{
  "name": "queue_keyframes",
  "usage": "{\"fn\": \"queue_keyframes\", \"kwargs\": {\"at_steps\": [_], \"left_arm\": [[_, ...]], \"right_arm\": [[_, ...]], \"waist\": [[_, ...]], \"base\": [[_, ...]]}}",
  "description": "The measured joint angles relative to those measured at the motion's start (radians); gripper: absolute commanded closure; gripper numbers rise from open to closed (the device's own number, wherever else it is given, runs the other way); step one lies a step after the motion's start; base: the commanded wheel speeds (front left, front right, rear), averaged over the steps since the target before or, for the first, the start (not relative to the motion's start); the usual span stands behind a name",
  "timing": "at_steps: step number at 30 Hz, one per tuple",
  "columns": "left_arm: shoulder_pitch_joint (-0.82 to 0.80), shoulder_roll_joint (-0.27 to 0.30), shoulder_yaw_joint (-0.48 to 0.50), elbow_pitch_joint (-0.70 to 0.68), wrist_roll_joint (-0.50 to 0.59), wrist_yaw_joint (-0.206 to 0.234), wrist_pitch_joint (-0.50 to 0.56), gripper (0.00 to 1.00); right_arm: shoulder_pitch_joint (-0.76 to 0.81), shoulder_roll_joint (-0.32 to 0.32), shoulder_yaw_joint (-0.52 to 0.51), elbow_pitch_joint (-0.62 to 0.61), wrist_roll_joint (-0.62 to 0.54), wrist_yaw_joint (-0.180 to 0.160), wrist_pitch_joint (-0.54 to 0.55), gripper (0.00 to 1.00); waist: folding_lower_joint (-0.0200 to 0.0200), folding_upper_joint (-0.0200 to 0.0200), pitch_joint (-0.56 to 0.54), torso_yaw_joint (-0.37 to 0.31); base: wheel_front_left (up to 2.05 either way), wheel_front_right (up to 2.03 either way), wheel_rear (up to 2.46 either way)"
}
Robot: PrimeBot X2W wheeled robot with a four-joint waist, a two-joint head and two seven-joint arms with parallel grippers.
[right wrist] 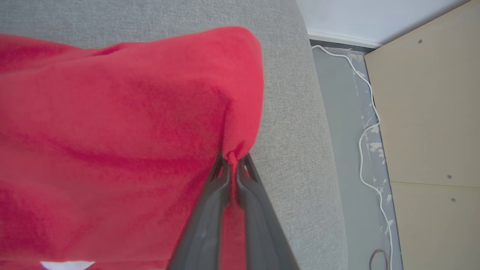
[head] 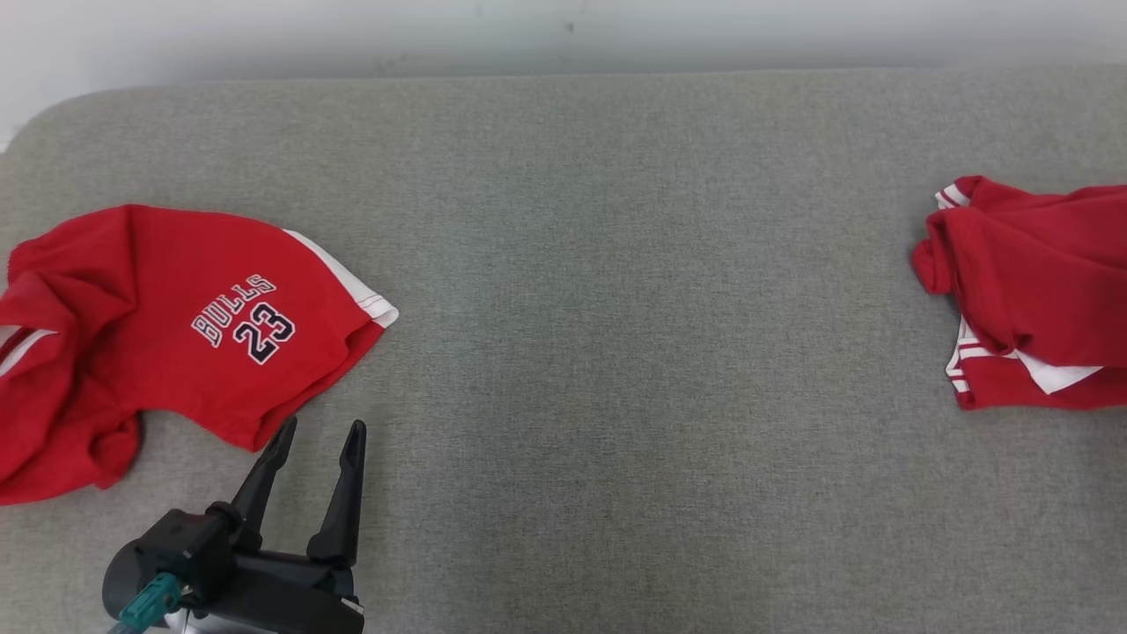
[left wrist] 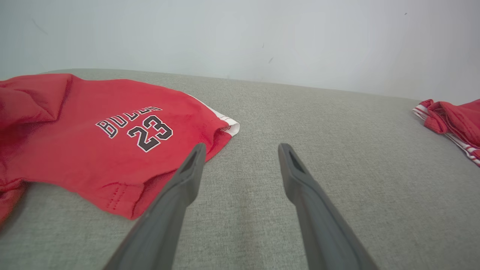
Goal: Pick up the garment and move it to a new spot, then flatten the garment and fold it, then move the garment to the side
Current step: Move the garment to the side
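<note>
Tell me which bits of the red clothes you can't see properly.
1. Head view: the red garment with white stripes is cut off by the right edge.
2. Head view: the red "BULLS 23" garment runs past the left edge; folds hide its shape.
3. Right wrist view: red cloth pinched in the right gripper covers whatever lies beneath.

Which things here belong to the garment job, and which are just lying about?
In the job: red garment with white stripes, pinched by the right gripper; grey padded surface.
Lying about: Bulls 23 garment, untouched beside the open left gripper; white cable; wooden panel.
</note>
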Motion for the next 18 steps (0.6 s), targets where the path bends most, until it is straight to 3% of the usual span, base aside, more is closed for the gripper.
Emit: {"fn": "queue_keyframes", "kwargs": {"at_steps": [18], "left_arm": [[-0.009, 0.003, -0.007, -0.002, 0.000, -0.014, 0.000, 0.00]], "right_arm": [[-0.014, 0.006, 0.005, 0.056, -0.026, -0.009, -0.080, 1.00]], "waist": [[0.0000, -0.0001, 0.036, -0.018]], "base": [[0.00, 0.00, 0.00]]}}
